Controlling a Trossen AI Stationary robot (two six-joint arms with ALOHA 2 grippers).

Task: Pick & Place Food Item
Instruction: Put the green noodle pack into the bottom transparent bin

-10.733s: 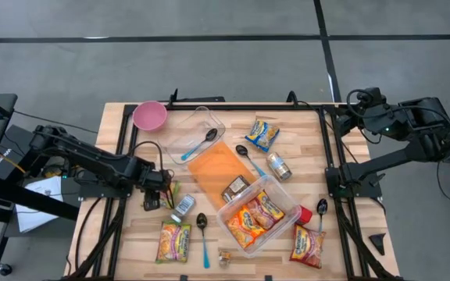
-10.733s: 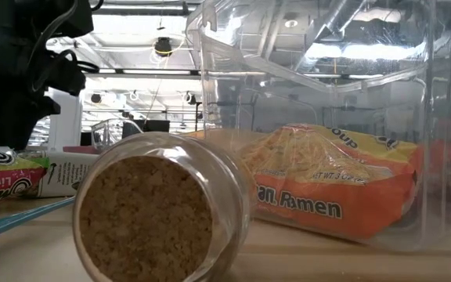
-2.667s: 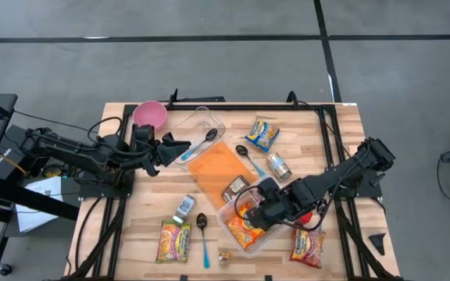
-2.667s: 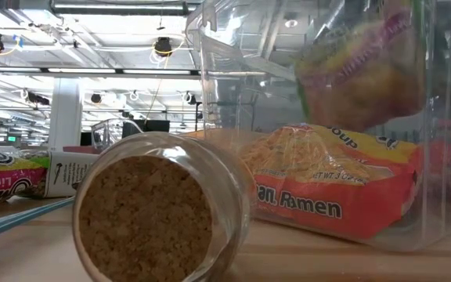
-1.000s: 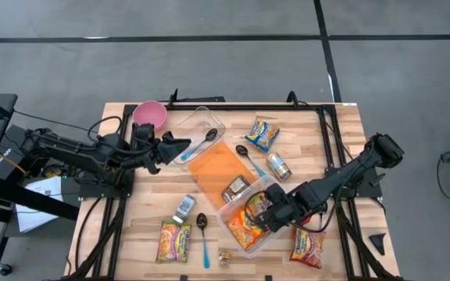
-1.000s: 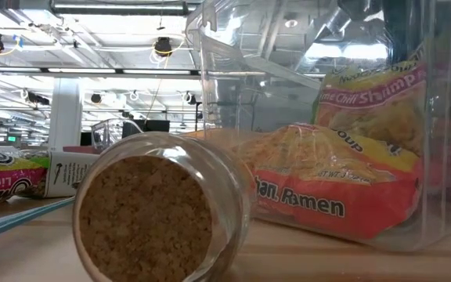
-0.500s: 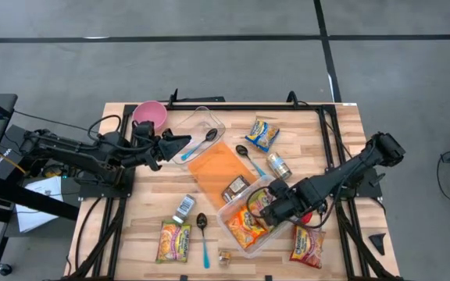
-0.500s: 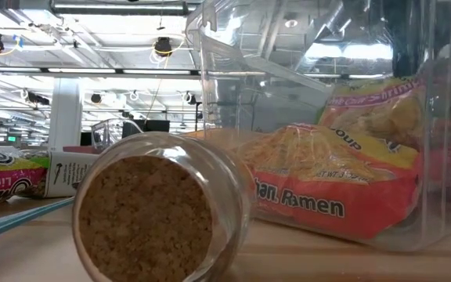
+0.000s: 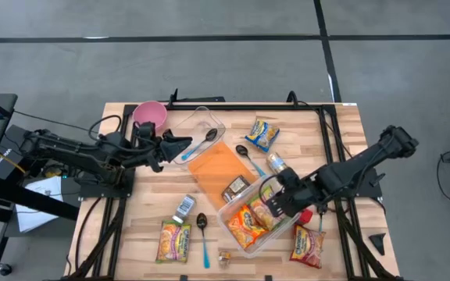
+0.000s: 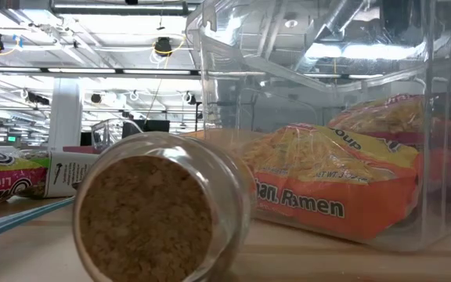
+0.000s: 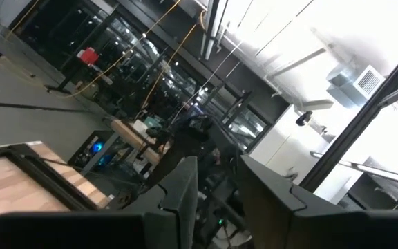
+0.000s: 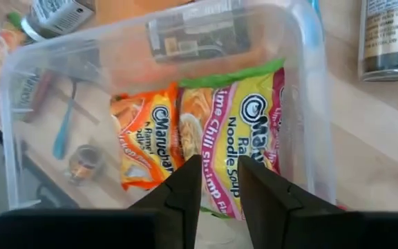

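A clear plastic container [image 9: 223, 209] stands near the table's front centre. In it a green-and-yellow lime chili shrimp ramen packet [image 12: 233, 138] lies flat beside an orange ramen packet [image 12: 147, 145]; the low view shows both through the container's wall [image 10: 233, 94]. My right gripper [image 12: 220, 187] hangs nearly closed above the container's right part [image 9: 270, 199], pointing steeply down, with nothing between its fingers. At the far left my left gripper [image 9: 182, 143] is raised and open, pointing toward the table's right, and holds nothing [image 11: 216, 197].
Around the container lie an orange lid [image 9: 217, 168], a dark packet [image 9: 235, 188], a can [image 9: 278, 165], several spoons, more ramen packets [image 9: 173, 240] [image 9: 307, 243] [image 9: 262, 133] and a cork-stoppered jar [image 10: 147, 215]. A pink bowl [image 9: 150, 115] and a second clear tub [image 9: 196, 133] stand at the far left.
My right gripper has let go of the lime chili shrimp packet and has risen, drawing back toward the table's right and far side. The packet, which stood on edge in the container, has tipped over and now lies flat beside the orange packet.
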